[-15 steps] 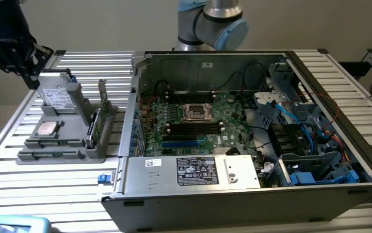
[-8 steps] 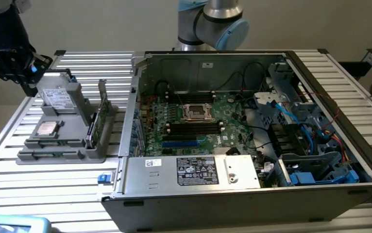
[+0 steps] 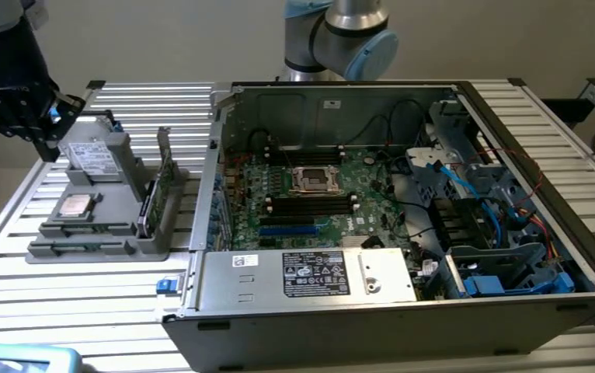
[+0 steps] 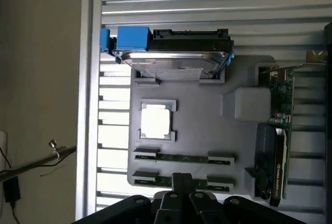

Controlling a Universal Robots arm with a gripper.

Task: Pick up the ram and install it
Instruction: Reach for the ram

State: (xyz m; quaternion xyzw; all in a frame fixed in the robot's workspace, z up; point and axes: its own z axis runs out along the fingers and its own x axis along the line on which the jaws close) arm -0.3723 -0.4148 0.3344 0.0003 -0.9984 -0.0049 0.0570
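From the wrist view: gripper (image 4: 181, 182) with jaws pressed together, pinching nothing. In line with the fingertips, partly covered by them, the nearer ram stick (image 4: 204, 183), flat in its clips at the edge of the grey tray (image 4: 207, 130); whether touched or merely overlapped, impossible to tell from there. Just beyond it, away from the jaws, the second ram stick (image 4: 184, 157), parallel to the first. Farther out from the jaws, the silver processor (image 4: 155, 120) in its square seat, then the hard drive (image 4: 174, 63) with blue fittings at the tray's far end. Off to one side of the jaws, an expansion card (image 4: 280, 125) standing on edge. From the exterior view, the height: gripper (image 3: 45, 141) raised above the tray (image 3: 121, 194), close by the hard drive (image 3: 90, 155), clear of the nearer ram stick (image 3: 74, 248) and the second ram stick (image 3: 88, 230), both at the tray end farthest from the jaws, no contact. Also there: open computer case (image 3: 381, 334) beside the tray, well apart from the jaws, motherboard (image 3: 370, 183) exposed inside, arm (image 3: 339, 35) behind the case.
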